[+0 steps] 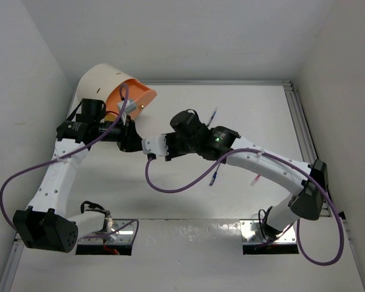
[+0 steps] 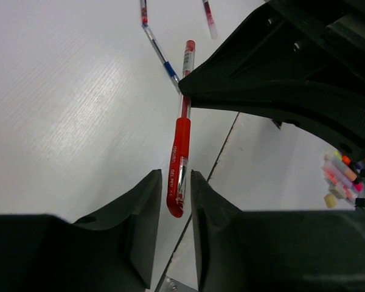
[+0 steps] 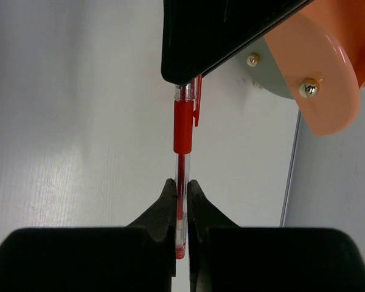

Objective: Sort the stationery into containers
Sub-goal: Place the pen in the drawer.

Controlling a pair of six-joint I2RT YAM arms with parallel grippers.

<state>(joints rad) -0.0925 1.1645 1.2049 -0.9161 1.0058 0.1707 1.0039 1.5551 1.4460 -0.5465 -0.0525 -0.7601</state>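
The cream-white bucket is a smooth cylinder at the far left of the white table. It is tipped so that its orange inside faces the arms. Just in front of its mouth the two black grippers meet tip to tip, with a red pen spanning the gap between them, off the table.

The right gripper is clenched on the pen's clear barrel, where a red ink tube shows through the plastic. The pen's other end is a glossy red cap, rounded at the tip and carrying a red clip and small print. That end lies between the fingers of the left gripper. They stand close on either side of the cap, but I cannot tell whether they press on it. The pen's long axis runs straight from one gripper to the other, cap toward the left arm.

Three thin loose pens lie scattered on the table beyond the right gripper.
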